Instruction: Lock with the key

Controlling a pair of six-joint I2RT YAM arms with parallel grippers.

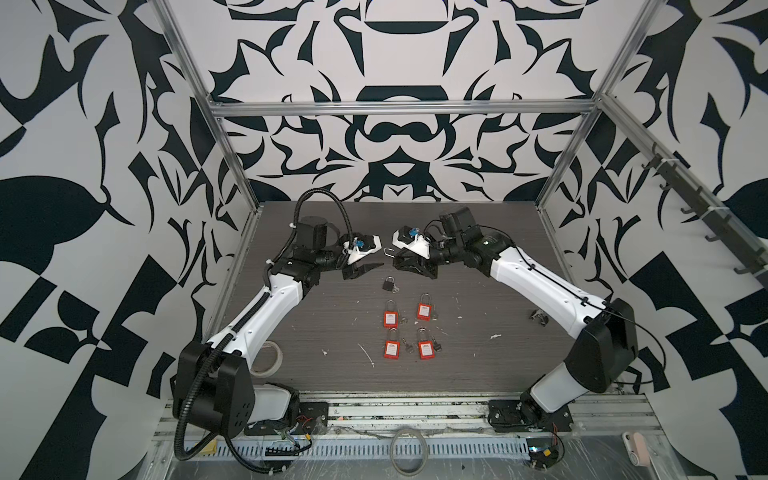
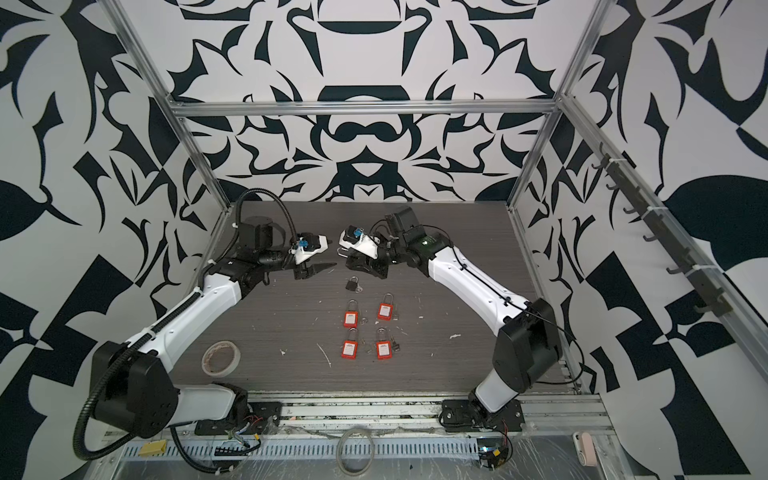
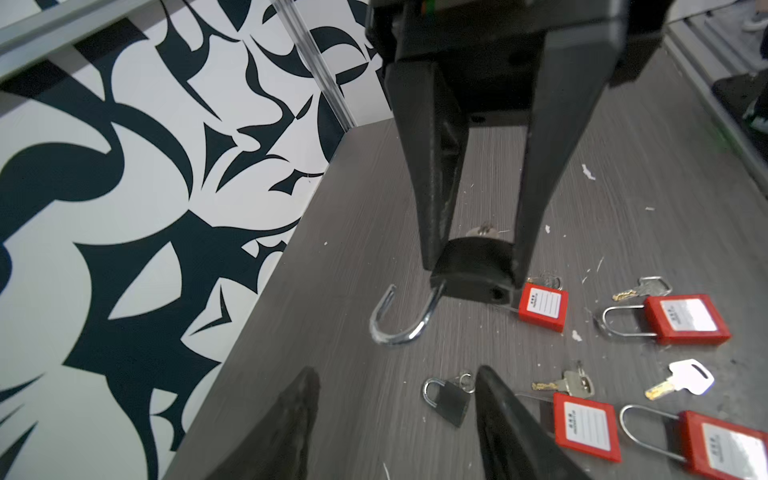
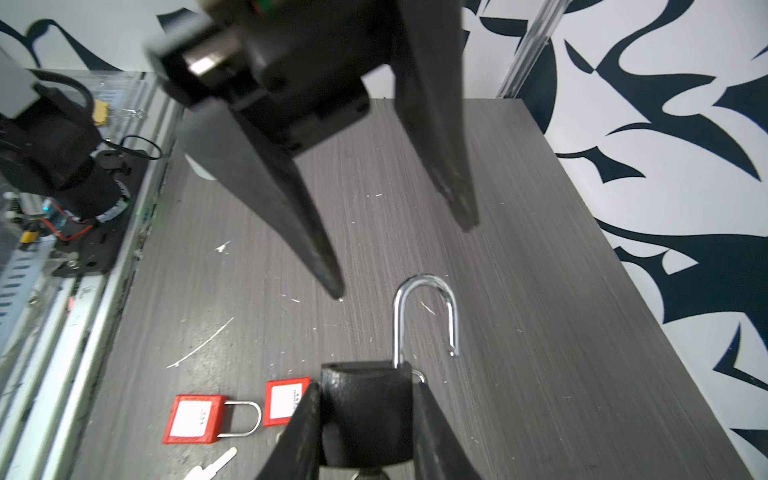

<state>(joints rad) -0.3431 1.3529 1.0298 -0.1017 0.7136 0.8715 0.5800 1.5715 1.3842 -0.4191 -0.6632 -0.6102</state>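
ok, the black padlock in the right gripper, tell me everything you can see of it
The black padlock has a squat matte black body and a shiny silver shackle. The shackle is open: one leg in the body, the other end free. The right gripper pinches the body on two opposite sides, shackle pointing toward the left gripper. Nothing else touches it. A silvery bit shows at its base, perhaps a key.

Bright, even light; soft shadows; wide-angle warp at pic edges.
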